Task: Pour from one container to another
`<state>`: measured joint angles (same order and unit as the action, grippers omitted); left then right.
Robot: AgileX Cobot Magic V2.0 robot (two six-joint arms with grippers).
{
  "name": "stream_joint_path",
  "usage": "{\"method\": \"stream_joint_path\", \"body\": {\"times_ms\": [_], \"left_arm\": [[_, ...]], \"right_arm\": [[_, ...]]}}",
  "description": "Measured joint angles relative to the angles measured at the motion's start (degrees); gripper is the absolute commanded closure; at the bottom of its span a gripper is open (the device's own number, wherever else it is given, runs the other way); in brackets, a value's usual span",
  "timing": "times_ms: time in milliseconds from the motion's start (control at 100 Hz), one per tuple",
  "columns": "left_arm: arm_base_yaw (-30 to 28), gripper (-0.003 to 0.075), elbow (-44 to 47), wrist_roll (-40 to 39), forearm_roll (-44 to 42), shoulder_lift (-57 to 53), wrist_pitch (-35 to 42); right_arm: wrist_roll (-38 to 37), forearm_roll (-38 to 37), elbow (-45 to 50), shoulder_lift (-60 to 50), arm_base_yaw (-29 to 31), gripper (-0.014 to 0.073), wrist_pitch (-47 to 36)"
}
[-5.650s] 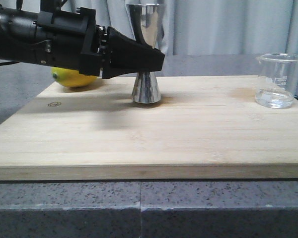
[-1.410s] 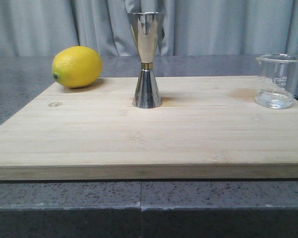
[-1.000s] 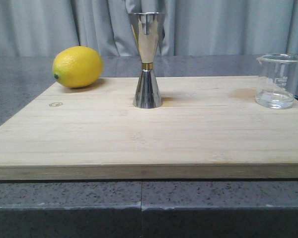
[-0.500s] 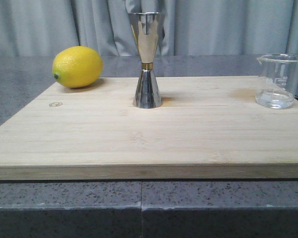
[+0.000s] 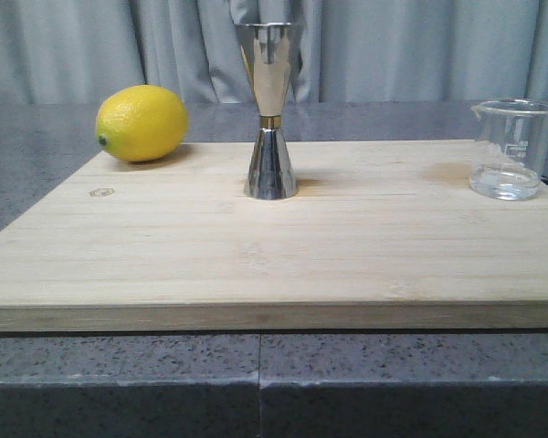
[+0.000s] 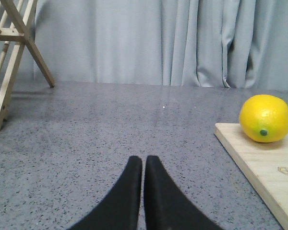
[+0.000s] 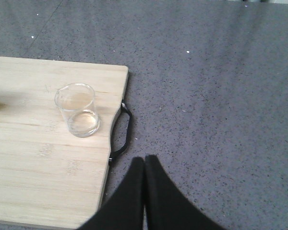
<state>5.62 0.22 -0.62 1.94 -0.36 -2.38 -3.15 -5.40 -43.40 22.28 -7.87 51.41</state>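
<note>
Front view: a grey speckled counter (image 5: 256, 383) carries a large pale wooden board (image 5: 274, 246) that fills most of the scene, with grey curtains (image 5: 393, 46) hanging behind. On the board's far left corner lies a yellow lemon (image 5: 142, 122). Near the middle of the far edge stands a shiny steel jigger (image 5: 270, 109) — upright, hourglass-shaped, with a thin gold band at its waist. At the far right edge stands a clear glass beaker (image 5: 512, 149), upright, with a little clear liquid at the bottom; it is well apart from the jigger.

Neither arm shows from the front. The left wrist camera shows the left gripper (image 6: 143, 165) pressed closed and holding nothing, above bare counter beside the board's lemon corner, with a wooden rack (image 6: 12, 52) further off. The right wrist camera shows the right gripper (image 7: 144, 165) likewise closed and empty, over the counter just off the board's edge near a black handle (image 7: 122, 134) — the beaker sits close by.
</note>
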Motion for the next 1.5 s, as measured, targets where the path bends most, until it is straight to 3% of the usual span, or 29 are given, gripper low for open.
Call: {"method": "stream_joint_path", "body": {"times_ms": [670,810,1120,1400,1500], "left_arm": [[0.0,0.0739,0.0,0.1,0.0,0.0,0.1],[0.0,0.0739,0.0,0.1,0.0,0.0,0.1],[0.0,0.0739,0.0,0.1,0.0,0.0,0.1],[0.0,0.0739,0.0,0.1,0.0,0.0,0.1],[0.0,0.0739,0.0,0.1,0.0,0.0,0.1]], "right_arm": [[0.0,-0.3,0.1,-0.4,0.0,0.0666,0.0],[0.0,0.2,2.4,-4.3,2.9,0.0666,-2.2],[-0.1,8.9,22.2,-18.3,10.7,0.0666,-23.8],[-0.1,9.2,42.2,-22.8,11.1,0.0666,-44.7],[-0.1,8.9,44.1,-22.8,11.1,0.0666,-46.8]]}}
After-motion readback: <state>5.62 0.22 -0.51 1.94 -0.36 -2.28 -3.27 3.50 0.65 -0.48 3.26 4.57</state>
